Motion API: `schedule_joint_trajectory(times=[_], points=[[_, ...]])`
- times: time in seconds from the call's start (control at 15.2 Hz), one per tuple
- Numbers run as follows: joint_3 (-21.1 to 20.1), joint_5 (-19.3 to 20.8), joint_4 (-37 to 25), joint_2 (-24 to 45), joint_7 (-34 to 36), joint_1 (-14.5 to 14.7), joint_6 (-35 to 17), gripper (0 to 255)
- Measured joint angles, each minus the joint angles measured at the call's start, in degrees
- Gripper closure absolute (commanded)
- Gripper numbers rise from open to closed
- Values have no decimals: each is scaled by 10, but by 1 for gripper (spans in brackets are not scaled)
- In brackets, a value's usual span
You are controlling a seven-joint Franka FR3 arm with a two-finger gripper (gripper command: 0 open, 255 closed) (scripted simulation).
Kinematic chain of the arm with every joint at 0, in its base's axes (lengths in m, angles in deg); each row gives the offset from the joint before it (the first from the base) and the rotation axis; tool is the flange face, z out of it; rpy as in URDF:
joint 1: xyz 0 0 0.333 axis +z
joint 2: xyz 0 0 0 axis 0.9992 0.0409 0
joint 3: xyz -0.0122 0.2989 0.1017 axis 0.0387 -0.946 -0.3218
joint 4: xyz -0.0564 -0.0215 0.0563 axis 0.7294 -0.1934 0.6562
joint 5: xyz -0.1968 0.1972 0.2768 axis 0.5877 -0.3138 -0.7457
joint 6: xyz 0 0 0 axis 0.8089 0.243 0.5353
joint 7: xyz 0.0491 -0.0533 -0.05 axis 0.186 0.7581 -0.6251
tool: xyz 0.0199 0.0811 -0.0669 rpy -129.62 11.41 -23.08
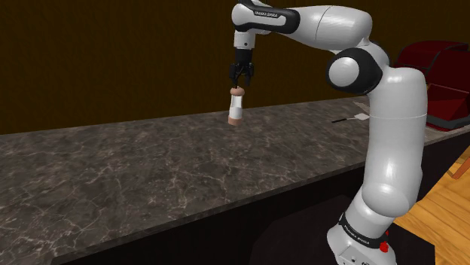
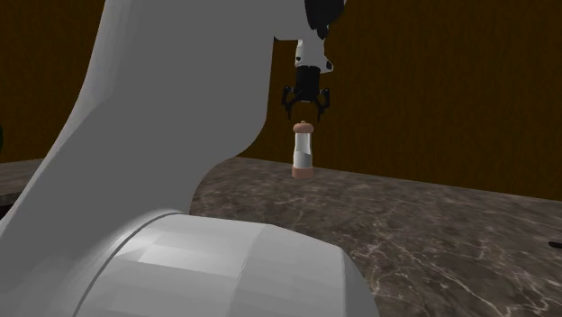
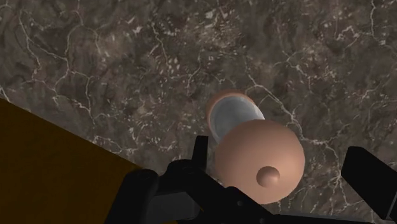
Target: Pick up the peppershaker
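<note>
My gripper (image 1: 241,84) wide open astride the peppershaker (image 1: 236,107), wrist view revealing one finger (image 3: 372,181) clear of its cap, arm lettering (image 1: 263,13) too small to read

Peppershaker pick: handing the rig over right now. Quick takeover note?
Gripper: open, pointing down, poised just above the peppershaker's cap. The wrist view shows the cap between the spread fingers, nearer one finger than the other, and no clasp.
Peppershaker: upright on the dark marble countertop, close to its far edge by the brown wall. Its body is pale and its cap and base are tan.
Done: the arm is lined up over the shaker.
Left: probably centre a little, descend around the cap or body, close and lift. Nothing is grasped yet.
</note>
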Motion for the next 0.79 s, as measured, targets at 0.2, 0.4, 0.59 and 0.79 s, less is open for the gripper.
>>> schedule_joint_trajectory(times=[0.2, 0.4, 0.59, 0.79], points=[[0, 0, 35, -8, -1, 1, -27, 0], [0, 0, 54, -10, -3, 1, -44, 255], [0, 0, 57, -11, -2, 2, -46, 255], [0, 0, 57, -11, -2, 2, -47, 255]])
